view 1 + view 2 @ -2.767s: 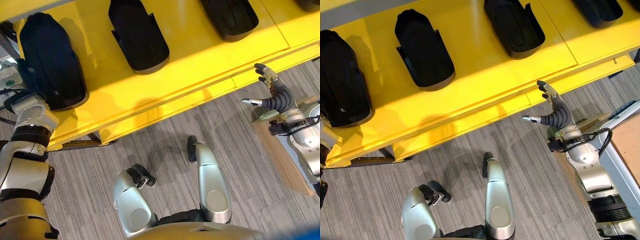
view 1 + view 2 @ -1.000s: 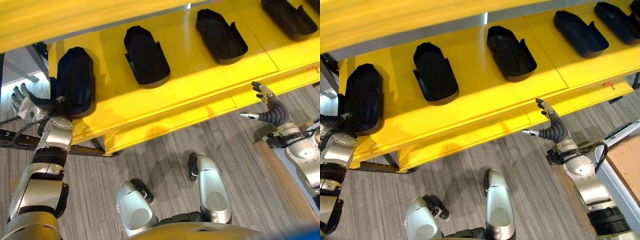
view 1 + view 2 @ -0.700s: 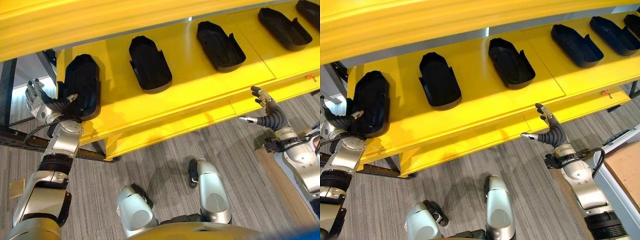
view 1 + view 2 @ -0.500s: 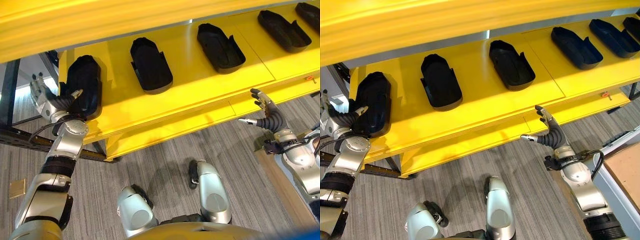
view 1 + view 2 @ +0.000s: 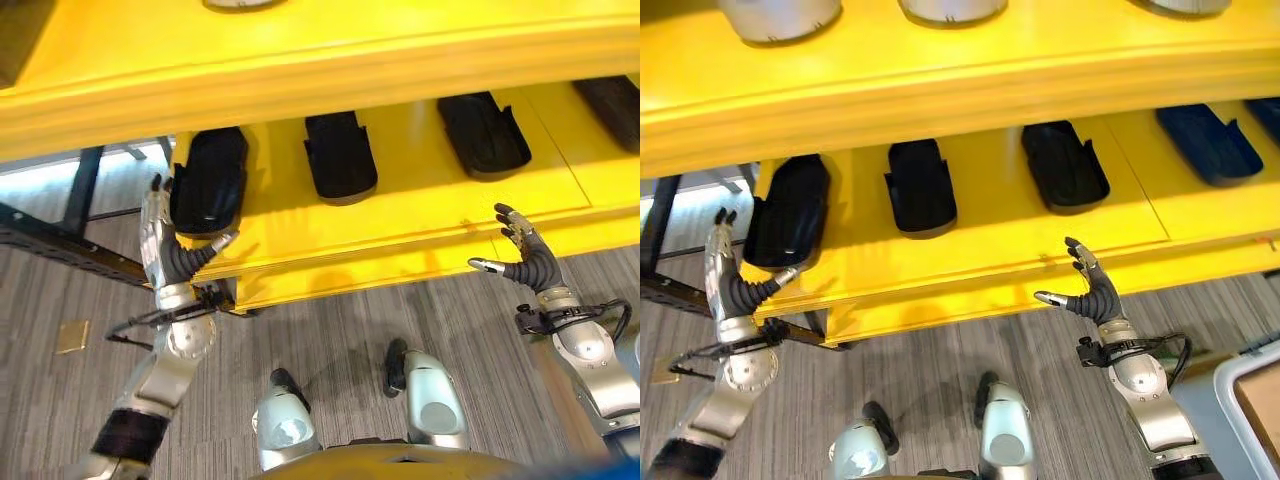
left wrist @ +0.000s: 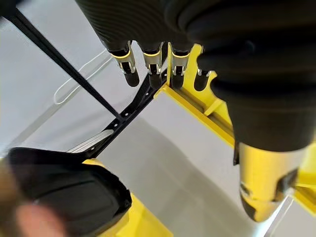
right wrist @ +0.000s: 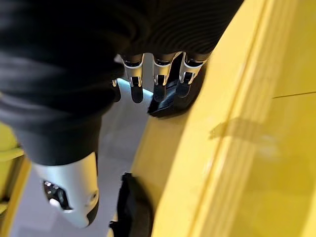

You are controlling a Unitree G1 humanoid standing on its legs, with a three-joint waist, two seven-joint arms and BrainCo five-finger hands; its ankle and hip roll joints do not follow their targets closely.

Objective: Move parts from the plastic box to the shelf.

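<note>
Just beyond my left robot hand (image 5: 168, 250), fingers spread and empty, a black part (image 5: 208, 182) lies on the yellow shelf (image 5: 400, 215), while my right robot hand (image 5: 525, 262) hangs open too.

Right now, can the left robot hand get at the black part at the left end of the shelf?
Probably yes. The left robot hand is open beside the shelf's left end, right by the leftmost black part, with nothing between them.

Black tray-like parts (image 5: 340, 157) in a row on yellow shelf (image 5: 420, 225).
</note>
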